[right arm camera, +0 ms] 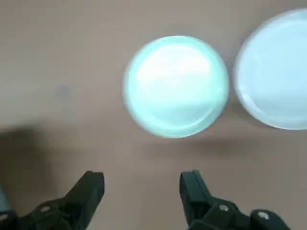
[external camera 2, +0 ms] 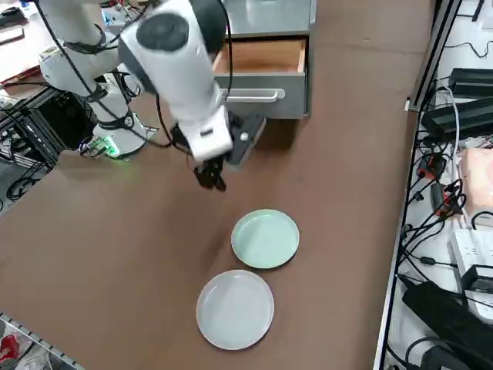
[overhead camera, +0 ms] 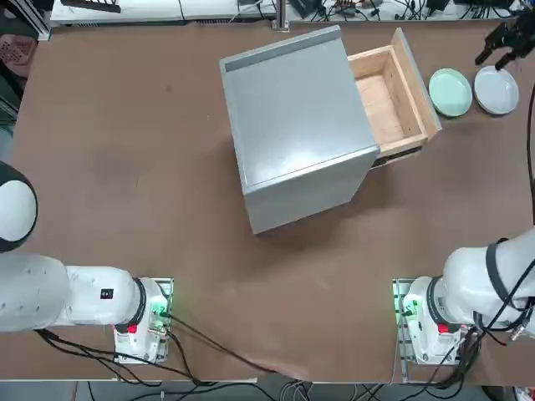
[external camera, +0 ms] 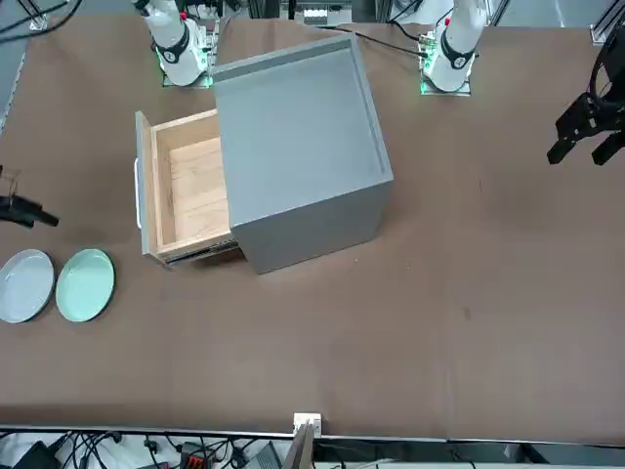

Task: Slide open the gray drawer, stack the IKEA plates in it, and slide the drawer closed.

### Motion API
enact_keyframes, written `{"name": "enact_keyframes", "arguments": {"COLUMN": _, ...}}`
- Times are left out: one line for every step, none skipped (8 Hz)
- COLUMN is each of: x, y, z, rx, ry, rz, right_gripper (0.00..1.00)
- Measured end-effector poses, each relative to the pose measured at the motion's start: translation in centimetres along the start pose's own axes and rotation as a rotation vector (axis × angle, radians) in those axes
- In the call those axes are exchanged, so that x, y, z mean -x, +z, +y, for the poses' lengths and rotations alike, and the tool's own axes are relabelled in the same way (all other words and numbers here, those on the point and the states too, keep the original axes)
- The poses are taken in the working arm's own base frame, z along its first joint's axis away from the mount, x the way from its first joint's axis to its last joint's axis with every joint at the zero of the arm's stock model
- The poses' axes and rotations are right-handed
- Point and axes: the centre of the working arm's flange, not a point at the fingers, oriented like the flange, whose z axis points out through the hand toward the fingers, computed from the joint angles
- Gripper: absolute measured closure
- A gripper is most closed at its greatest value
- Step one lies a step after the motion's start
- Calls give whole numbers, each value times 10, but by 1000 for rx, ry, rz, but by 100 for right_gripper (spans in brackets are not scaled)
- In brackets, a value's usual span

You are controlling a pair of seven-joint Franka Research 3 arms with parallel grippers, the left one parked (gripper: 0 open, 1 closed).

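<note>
The drawer (overhead camera: 391, 98) stands slid out of the gray cabinet (overhead camera: 297, 125), its wooden tray bare inside and its gray front panel with a metal handle (external camera 2: 248, 95) facing the two plates. Both plates lie flat on the brown table (overhead camera: 125, 167) just beyond that front panel, side by side and nearly touching: the green plate (overhead camera: 450, 92) nearer the drawer, the white plate (overhead camera: 496, 89) on its far side. The right gripper (external camera 2: 210, 176) hangs above the table near the plates, between them and the drawer front, pointing down. In the wrist view its two fingers (right arm camera: 88, 191) stand wide apart with nothing between them, and the green plate lies on the tabletop below and ahead of them, the white plate beside it. Neither plate is touched by the gripper.
</note>
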Motion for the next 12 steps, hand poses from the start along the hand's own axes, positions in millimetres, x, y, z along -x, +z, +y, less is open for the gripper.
{"name": "enact_keyframes", "arguments": {"x": -6, "y": 25, "z": 23, "rx": 37, "ry": 88, "rz": 17, "right_gripper": 8}}
{"name": "enact_keyframes", "arguments": {"x": -11, "y": 47, "z": 41, "rx": 67, "ry": 161, "rz": 34, "right_gripper": 10}}
{"name": "enact_keyframes", "arguments": {"x": -14, "y": 67, "z": 57, "rx": 85, "ry": 234, "rz": 50, "right_gripper": 11}}
{"name": "enact_keyframes", "arguments": {"x": -16, "y": 87, "z": 65, "rx": 91, "ry": 325, "rz": 56, "right_gripper": 13}}
{"name": "enact_keyframes", "arguments": {"x": -18, "y": 105, "z": 67, "rx": 93, "ry": 424, "rz": 56, "right_gripper": 15}}
{"name": "enact_keyframes", "arguments": {"x": -20, "y": 121, "z": 66, "rx": 95, "ry": 492, "rz": 54, "right_gripper": 19}}
{"name": "enact_keyframes", "arguments": {"x": -21, "y": 137, "z": 69, "rx": 97, "ry": 527, "rz": 51, "right_gripper": 21}}
{"name": "enact_keyframes", "arguments": {"x": -20, "y": 150, "z": 74, "rx": 101, "ry": 545, "rz": 51, "right_gripper": 23}}
{"name": "enact_keyframes", "arguments": {"x": -20, "y": 159, "z": 79, "rx": 105, "ry": 553, "rz": 59, "right_gripper": 24}}
{"name": "enact_keyframes", "arguments": {"x": -21, "y": 165, "z": 80, "rx": 108, "ry": 557, "rz": 68, "right_gripper": 25}}
{"name": "enact_keyframes", "arguments": {"x": -21, "y": 171, "z": 82, "rx": 110, "ry": 559, "rz": 78, "right_gripper": 26}}
{"name": "enact_keyframes", "arguments": {"x": -22, "y": 178, "z": 83, "rx": 113, "ry": 560, "rz": 83, "right_gripper": 30}}
